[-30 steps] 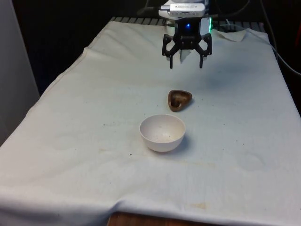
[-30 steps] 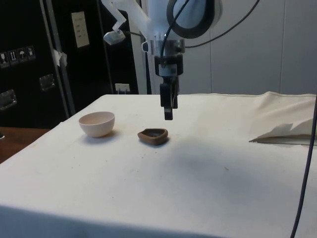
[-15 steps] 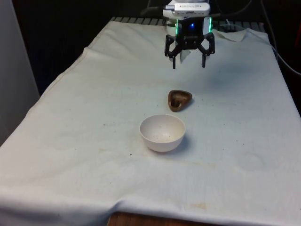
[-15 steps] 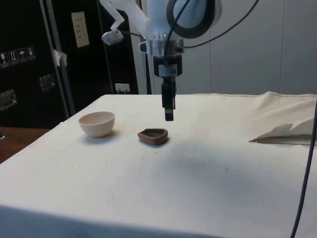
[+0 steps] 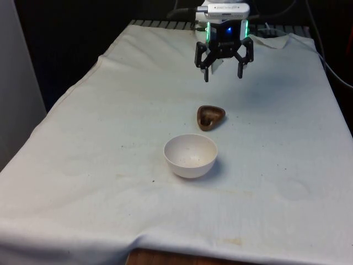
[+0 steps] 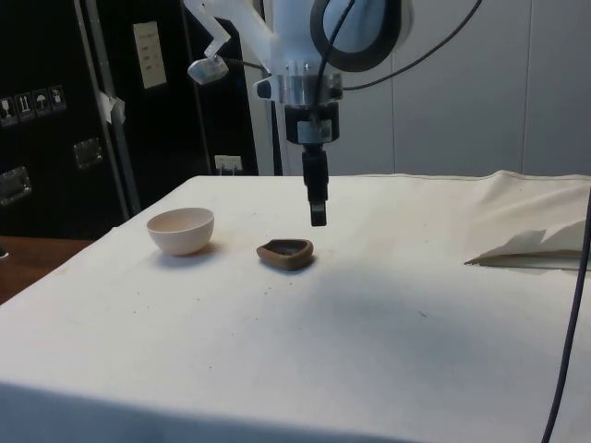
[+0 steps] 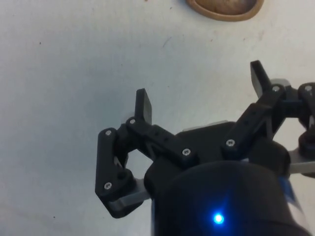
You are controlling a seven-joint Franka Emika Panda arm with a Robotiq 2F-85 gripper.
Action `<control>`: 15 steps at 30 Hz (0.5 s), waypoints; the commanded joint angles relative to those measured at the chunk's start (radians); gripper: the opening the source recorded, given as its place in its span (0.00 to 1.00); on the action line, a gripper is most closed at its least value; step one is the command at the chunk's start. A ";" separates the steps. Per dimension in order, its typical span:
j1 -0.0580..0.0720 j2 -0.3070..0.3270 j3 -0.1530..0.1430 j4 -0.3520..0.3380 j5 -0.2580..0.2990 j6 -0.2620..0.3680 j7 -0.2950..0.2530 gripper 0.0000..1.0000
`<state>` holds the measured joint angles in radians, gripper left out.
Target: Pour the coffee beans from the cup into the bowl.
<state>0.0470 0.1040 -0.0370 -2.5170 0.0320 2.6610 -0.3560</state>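
Note:
A small brown cup stands upright on the white cloth, with dark coffee beans inside; it is also in the side view and at the edge of the wrist view. A white bowl sits just in front of it, nearer the camera, and lies left of the cup in the side view. My gripper hangs open above the cloth, behind the cup and apart from it, with nothing between its fingers. In the side view the gripper hovers above and slightly right of the cup.
A folded white piece of cloth or paper lies on the table at the side view's right. A black cable hangs down there. The cloth's front edge shows a strip of wooden table.
The gripper has drifted slightly farther from the cup, toward the table's far end and the front view's right. Cup and bowl have not moved.

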 commanded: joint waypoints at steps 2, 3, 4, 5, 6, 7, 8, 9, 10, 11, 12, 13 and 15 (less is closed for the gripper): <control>0.001 0.001 0.000 -0.001 -0.008 0.006 -0.013 1.00; 0.001 0.001 0.000 -0.001 -0.008 0.007 -0.021 1.00; 0.001 0.002 0.000 -0.001 -0.007 0.007 -0.027 1.00; 0.000 0.004 0.000 0.000 -0.006 0.009 -0.036 1.00; 0.000 0.001 0.000 0.000 0.000 0.000 -0.036 1.00; -0.001 0.006 -0.001 0.000 -0.006 0.011 -0.046 1.00; -0.002 0.010 -0.002 0.001 -0.004 0.013 -0.063 1.00; -0.003 0.012 -0.003 0.001 -0.003 0.016 -0.074 1.00; -0.004 0.014 -0.004 0.001 -0.002 0.018 -0.084 1.00; -0.005 0.017 -0.005 0.000 -0.001 0.020 -0.092 1.00; -0.006 0.019 -0.006 0.000 -0.001 0.023 -0.102 1.00; -0.005 0.016 -0.007 0.001 0.000 0.009 -0.099 1.00; -0.009 0.027 -0.009 0.000 0.001 0.030 -0.129 1.00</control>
<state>0.0400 0.1270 -0.0460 -2.5160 0.0320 2.6760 -0.4740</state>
